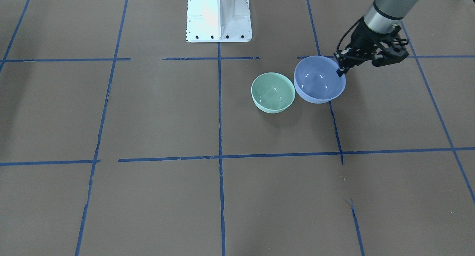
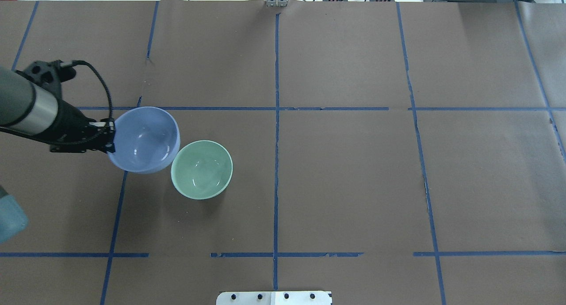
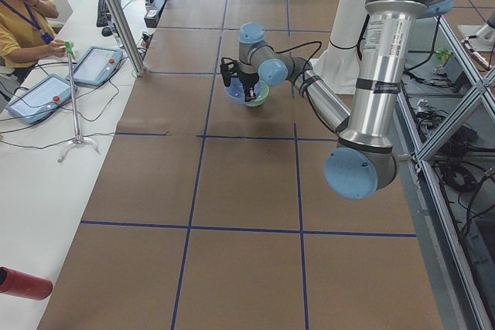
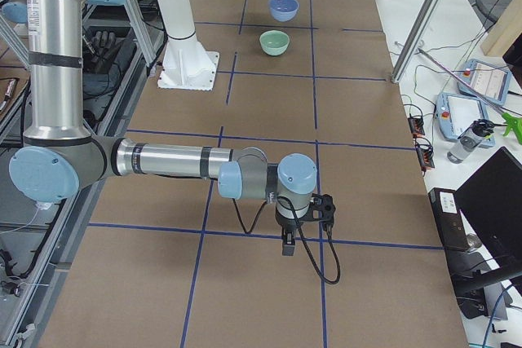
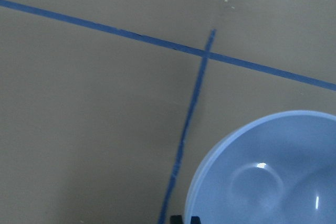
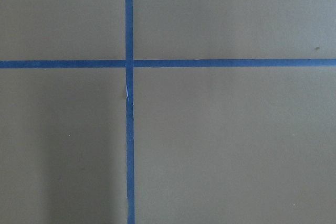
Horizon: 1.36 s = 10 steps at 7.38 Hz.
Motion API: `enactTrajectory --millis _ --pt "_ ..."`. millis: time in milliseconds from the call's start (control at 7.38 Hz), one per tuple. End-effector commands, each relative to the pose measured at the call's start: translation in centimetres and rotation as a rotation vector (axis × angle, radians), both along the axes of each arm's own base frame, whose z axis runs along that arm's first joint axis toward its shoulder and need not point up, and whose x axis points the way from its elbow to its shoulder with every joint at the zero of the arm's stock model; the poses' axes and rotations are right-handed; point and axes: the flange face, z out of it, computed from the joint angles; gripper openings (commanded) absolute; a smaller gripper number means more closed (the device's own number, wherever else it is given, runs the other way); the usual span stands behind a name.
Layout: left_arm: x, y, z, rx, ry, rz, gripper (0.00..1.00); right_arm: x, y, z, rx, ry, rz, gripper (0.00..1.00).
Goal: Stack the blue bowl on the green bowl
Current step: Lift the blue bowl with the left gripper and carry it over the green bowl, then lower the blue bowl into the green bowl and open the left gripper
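Note:
The blue bowl (image 1: 319, 79) is beside the green bowl (image 1: 273, 92), their rims almost touching, and it looks a little tilted and raised. My left gripper (image 1: 340, 71) is shut on the blue bowl's rim, on the side away from the green bowl. In the overhead view the left gripper (image 2: 110, 139) pinches the left rim of the blue bowl (image 2: 143, 139), and the green bowl (image 2: 201, 169) stands upright and empty to its lower right. The left wrist view shows the blue bowl (image 5: 268, 177) from above. My right gripper (image 4: 287, 246) hangs over the table far from both bowls; it is open.
The white post stands at the table's edge behind the bowls. Blue tape lines (image 1: 219, 137) divide the brown table. An operator (image 3: 19, 17) sits beside tablets (image 3: 97, 63) on a side bench.

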Motion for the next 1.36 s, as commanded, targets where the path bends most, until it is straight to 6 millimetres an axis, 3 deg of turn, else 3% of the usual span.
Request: enactTrajectory --millis 0,407,949,1085,1220 --pt "7.1 2.9 -3.2 -0.064 -0.018 -0.007 0.0 0.0 0.0 0.0 0.0 0.0 0.0 1.0" --pt "11.5 2.7 -0.6 -0.079 -0.03 0.012 0.0 0.0 0.0 0.0 0.0 -0.001 0.0 1.0" --pt "12.3 2.0 0.4 -0.065 -0.034 0.0 0.0 0.0 0.0 0.0 -0.001 0.0 0.0 1.0" --pt "12.3 1.9 0.6 -0.066 -0.038 -0.004 0.75 0.0 0.0 0.0 0.0 0.0 0.0 1.0" --pt "12.2 1.8 0.7 -0.064 -0.042 -0.014 1.0 0.0 0.0 0.0 0.0 0.0 0.0 1.0"
